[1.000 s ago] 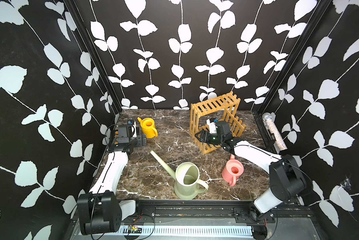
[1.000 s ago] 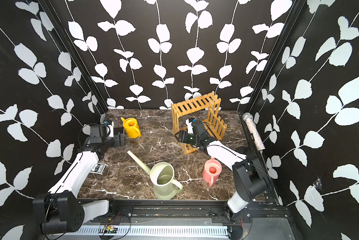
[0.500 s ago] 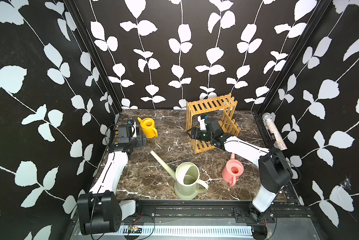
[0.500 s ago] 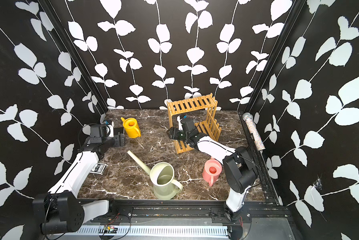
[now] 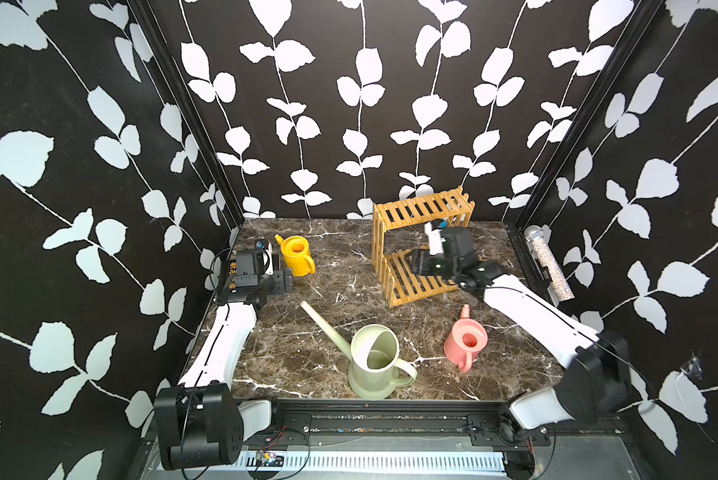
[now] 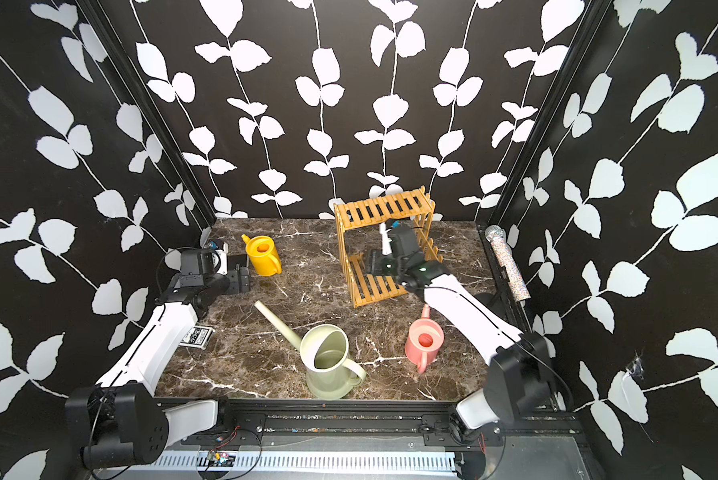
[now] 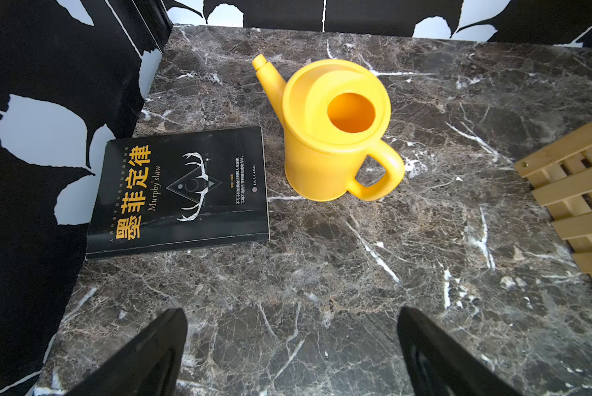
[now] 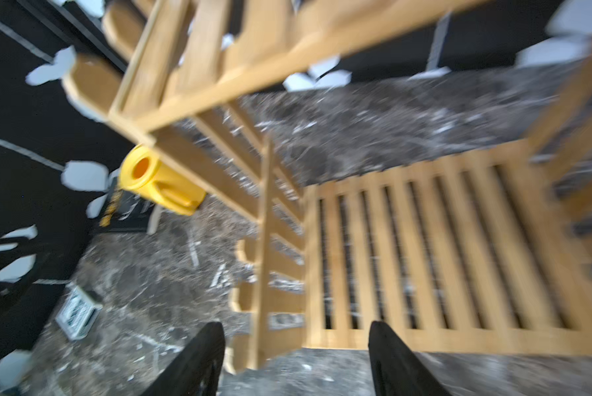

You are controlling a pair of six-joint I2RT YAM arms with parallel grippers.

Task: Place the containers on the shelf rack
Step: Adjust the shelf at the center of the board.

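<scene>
The shelf rack (image 5: 421, 210) (image 6: 384, 208) of tan slats stands upright at the back right; its lower tier fills much of the blurred right wrist view (image 8: 425, 247). My right gripper (image 5: 419, 264) (image 6: 376, 262) (image 8: 296, 325) is open at the rack's front corner over the lower tier, holding nothing. The yellow can (image 5: 297, 255) (image 6: 261, 255) (image 7: 332, 137) stands at the back left, just beyond my open left gripper (image 5: 284, 282) (image 6: 243, 280) (image 7: 291, 315). The pale green can (image 5: 374, 361) (image 6: 328, 361) and the pink can (image 5: 465, 343) (image 6: 426, 343) stand near the front.
A black book (image 7: 181, 192) lies by the left wall beside the yellow can. A small black-and-white box (image 6: 197, 334) lies under my left arm. A glittery microphone (image 5: 550, 266) (image 6: 509, 264) rests along the right wall. Marble floor shows between the cans.
The rack went from tilted to upright and shifted a little left. My right arm then drew back to the right. The left arm stayed still.
</scene>
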